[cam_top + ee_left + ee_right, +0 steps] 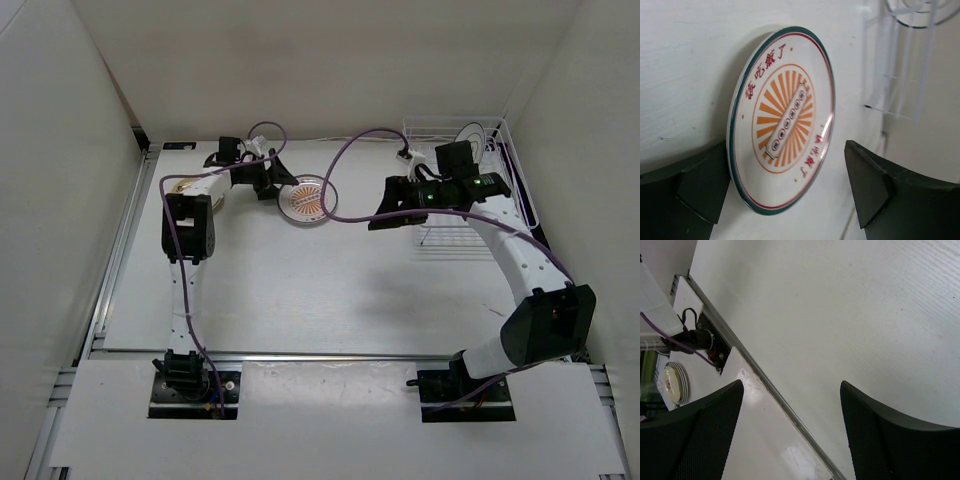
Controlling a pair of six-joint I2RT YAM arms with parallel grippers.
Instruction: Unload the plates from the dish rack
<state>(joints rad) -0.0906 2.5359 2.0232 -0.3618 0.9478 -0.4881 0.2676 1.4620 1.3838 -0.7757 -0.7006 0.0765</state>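
If the right end effector (792,430), spread wide and holding nothing, reaches into the white wire dish rack (520,190), thin bars may catch a finger and tip the plate. The left end effector (278,185) is released beside one orange-patterned round white plate (785,125), flat on the white table (300,290). One grey-ringed plate (470,135) stands in the rack, and one tan stack (188,186) sits far left, its number unclear.
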